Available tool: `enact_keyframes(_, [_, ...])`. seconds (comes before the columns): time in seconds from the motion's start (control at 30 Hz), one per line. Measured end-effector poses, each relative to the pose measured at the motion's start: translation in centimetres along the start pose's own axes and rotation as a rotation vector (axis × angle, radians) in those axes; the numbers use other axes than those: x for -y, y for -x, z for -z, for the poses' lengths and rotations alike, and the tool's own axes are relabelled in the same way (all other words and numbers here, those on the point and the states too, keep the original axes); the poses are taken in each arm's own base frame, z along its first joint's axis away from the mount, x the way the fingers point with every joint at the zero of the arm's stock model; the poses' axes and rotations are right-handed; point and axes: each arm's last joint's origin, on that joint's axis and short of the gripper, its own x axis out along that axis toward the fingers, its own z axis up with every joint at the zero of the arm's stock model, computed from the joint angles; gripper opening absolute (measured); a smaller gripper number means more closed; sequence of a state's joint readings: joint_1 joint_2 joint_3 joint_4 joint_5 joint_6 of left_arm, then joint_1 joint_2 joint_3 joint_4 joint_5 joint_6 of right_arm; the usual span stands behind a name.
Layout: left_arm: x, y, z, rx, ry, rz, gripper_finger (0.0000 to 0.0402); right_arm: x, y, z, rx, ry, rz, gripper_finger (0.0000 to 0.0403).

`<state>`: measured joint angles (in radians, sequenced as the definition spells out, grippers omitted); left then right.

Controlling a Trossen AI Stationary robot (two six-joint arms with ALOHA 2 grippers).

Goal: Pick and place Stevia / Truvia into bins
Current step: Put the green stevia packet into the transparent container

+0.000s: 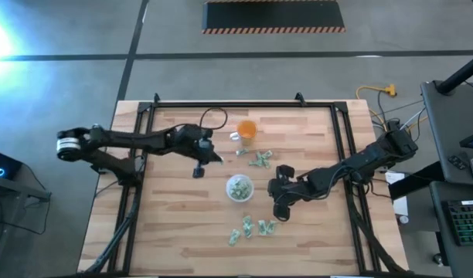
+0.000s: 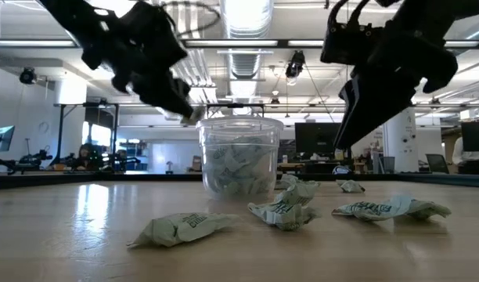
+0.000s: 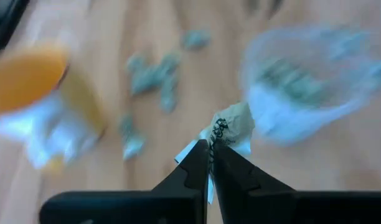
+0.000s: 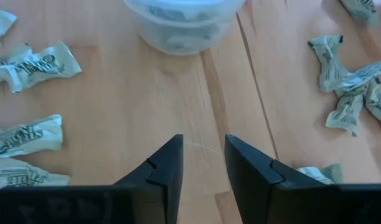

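Observation:
Crumpled pale green and white sachets lie in two groups on the wooden table: one near the orange cup (image 1: 260, 160), one toward the near edge (image 1: 248, 229), (image 2: 286, 210). The clear round cup (image 1: 239, 188), (image 2: 239, 160) stands between them with several sachets inside. My left gripper (image 1: 213, 156), (image 3: 210, 146) hovers left of the cup at about rim height, shut on a sachet. My right gripper (image 1: 281, 207), (image 4: 203, 152) hangs open over bare wood to the right of the cup, touching nothing. My left gripper pinches one sachet (image 3: 231, 127) by one end between its two fingertips. The rest of the sachet sticks out beyond the tips. It is lifted clear of the table, beside the cup's rim (image 2: 194, 114).
An orange translucent cup (image 1: 246, 130), (image 3: 28, 81) stands toward the far side, just beyond the left gripper. Loose sachets lie on both sides of the right gripper (image 4: 35, 62), (image 4: 346, 81). A black frame (image 1: 341, 131) borders the table.

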<state>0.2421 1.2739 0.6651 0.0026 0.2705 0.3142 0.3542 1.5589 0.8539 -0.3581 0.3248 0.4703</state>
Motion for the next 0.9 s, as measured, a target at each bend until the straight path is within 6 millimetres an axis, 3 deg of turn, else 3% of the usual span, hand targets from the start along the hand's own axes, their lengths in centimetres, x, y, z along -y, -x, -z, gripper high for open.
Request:
enact_keyframes(0.4, [3.8,-1.2,-2.6,0.235,-0.118,0.143,0.0001,0.5,-0.9,1.7,-0.012,-0.028,0.008,0.0092])
enact_keyframes(0.77, [4.2,-4.4,-2.1,0.235,-0.126,0.161,0.0003,0.5,-0.9,1.7,-0.013,-0.044,0.007,0.0078])
enact_keyframes(0.9, [4.2,-5.3,-1.8,0.212,-0.122,0.171,0.0032,0.5,-0.9,1.7,-0.014,-0.044,0.007,0.0075])
